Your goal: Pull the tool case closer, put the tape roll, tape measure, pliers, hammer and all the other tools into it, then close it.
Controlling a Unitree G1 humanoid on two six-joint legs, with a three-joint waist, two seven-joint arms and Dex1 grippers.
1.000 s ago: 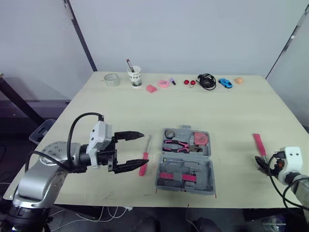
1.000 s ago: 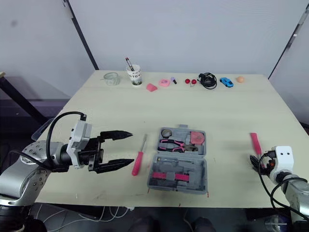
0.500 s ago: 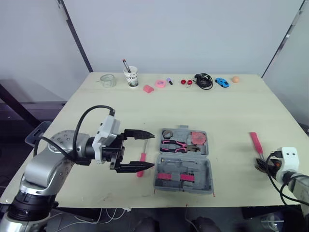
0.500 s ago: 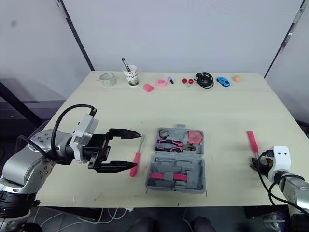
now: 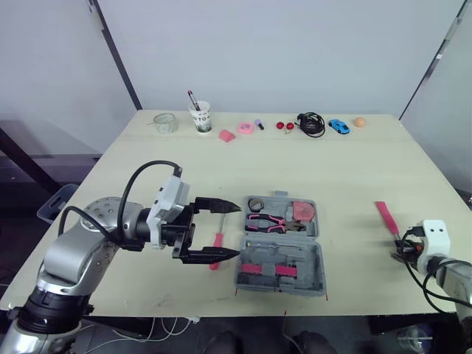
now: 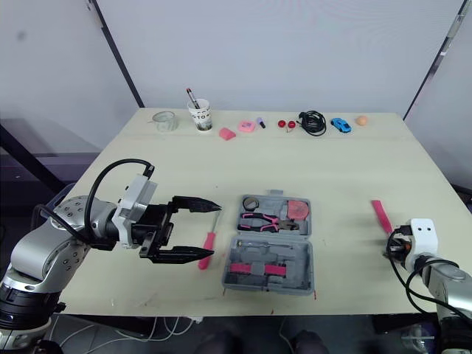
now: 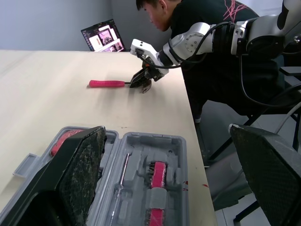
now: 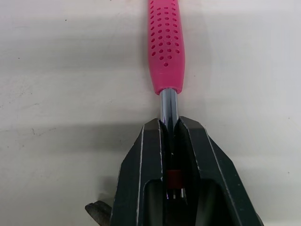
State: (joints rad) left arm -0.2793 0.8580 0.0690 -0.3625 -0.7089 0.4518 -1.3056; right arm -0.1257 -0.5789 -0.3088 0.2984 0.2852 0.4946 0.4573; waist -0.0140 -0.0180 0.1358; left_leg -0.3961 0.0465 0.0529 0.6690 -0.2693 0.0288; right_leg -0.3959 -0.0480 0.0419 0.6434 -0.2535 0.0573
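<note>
Left eye view: the table carries the open tool case just past the tips of the left claw. Its fingers are spread wide, and the pink screwdriver lies below the gap. The right claw is clamped on the steel shaft of the hammer, whose pink handle stretches away beyond its tips.

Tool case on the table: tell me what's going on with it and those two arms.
The grey plastic tool case lies open near the front edge of the table, with pink-handled pliers already inside. The left gripper hovers open beside it, over a red-handled screwdriver lying on the table. The right gripper is shut on the steel shaft of the pink-handled hammer, off to the case's right.
</note>
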